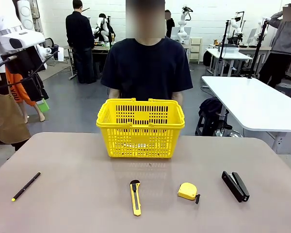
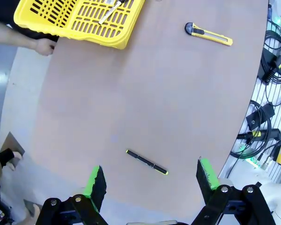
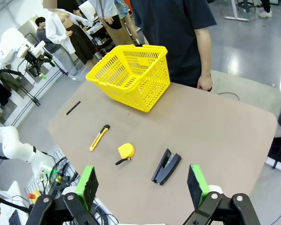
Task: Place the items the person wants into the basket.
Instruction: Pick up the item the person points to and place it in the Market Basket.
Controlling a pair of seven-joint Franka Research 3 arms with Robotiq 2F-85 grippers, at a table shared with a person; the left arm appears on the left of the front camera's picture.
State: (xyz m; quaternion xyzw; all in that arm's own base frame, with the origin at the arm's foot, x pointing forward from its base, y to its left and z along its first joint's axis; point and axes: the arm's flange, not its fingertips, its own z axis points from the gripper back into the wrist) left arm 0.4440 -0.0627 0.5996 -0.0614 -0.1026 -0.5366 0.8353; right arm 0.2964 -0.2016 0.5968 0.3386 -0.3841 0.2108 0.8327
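Left gripper (image 2: 151,173) gapes empty, thin black pen (image 2: 146,162) just ahead between its pads (image 2: 94,180); yellow basket (image 2: 61,16) far ahead, cut off, holds perhaps a marker (image 2: 108,11).

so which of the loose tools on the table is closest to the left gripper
The thin black pen with the yellow tip, lying straight ahead of the open left gripper; the utility knife, tape measure and stapler lie farther to the robot's right.

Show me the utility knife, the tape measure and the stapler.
utility knife (image 1: 136,199), front view, middle of yellow handle
tape measure (image 1: 186,191), front view, yellow case
stapler (image 1: 235,186), front view, black top
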